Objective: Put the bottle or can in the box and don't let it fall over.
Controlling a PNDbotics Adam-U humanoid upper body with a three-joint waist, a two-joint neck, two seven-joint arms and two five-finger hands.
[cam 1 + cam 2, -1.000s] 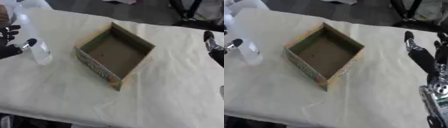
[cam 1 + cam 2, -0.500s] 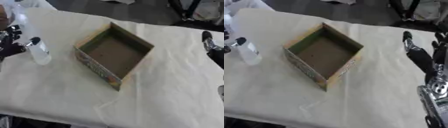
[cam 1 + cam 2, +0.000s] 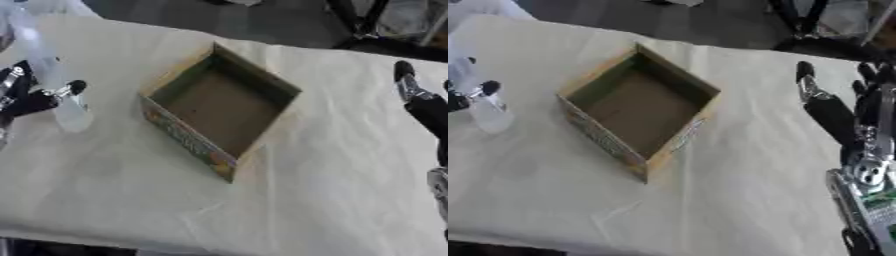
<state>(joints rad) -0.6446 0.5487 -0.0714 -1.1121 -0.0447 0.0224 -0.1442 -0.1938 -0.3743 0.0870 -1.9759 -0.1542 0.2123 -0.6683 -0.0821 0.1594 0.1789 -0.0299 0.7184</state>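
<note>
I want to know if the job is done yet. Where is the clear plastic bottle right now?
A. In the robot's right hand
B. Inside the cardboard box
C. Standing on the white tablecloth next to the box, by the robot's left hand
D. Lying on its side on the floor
C: the clear plastic bottle stands upright on the white tablecloth, left of the empty open cardboard box, with the left hand at it.

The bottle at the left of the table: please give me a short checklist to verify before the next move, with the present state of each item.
1. Bottle upright on the table: ok.
2. Left hand at the bottle: ok, fingers touch it.
3. Fingers closed round it: cannot tell.
4. Box open, nothing inside: ok.
5. Table between bottle and box free: ok.
6. Right hand away from the box, at the right edge: ok.
</note>
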